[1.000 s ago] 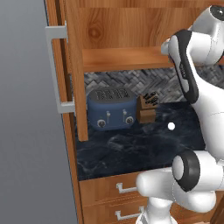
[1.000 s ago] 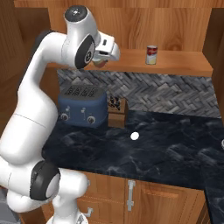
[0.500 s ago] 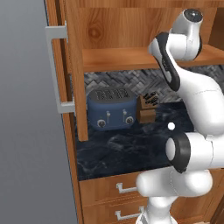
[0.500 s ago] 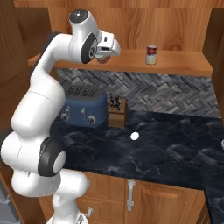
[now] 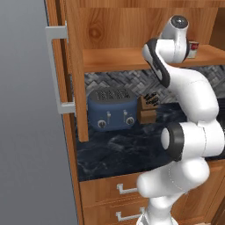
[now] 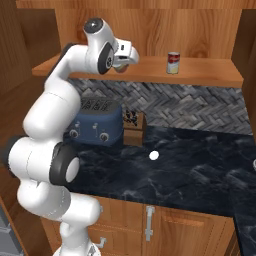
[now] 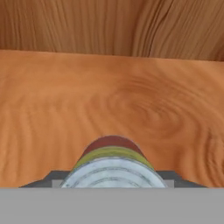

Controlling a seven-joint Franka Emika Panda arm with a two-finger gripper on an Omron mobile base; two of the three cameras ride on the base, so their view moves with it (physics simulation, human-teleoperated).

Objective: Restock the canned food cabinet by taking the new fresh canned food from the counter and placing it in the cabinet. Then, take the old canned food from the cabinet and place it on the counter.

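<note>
My gripper (image 6: 123, 64) hovers over the left part of the cabinet shelf (image 6: 210, 77), shut on the new fresh canned food (image 7: 113, 164). The hand view shows that can's pale top, yellow-green label and red band between my fingers (image 7: 51, 177), with the shelf plank (image 7: 65, 109) just beyond. The old canned food (image 6: 173, 63) has a red-and-white label and stands upright further right on the same shelf. In the left base view my arm half hides this old can (image 5: 193, 46). The cabinet door (image 5: 74, 70) hangs open at the left. The counter (image 6: 195, 165) lies below.
A blue toaster (image 6: 95, 125) and a knife block (image 6: 134, 129) stand against the backsplash under the shelf. A small white ball (image 6: 154, 155) lies mid-counter. The door's grey bar handle (image 5: 57, 70) juts out at the left. Drawers (image 5: 118, 189) sit below the counter.
My arm's elbow has swung further upright in front of the cabinet. The hand with the can has sunk slightly toward the shelf. The old can has not moved.
</note>
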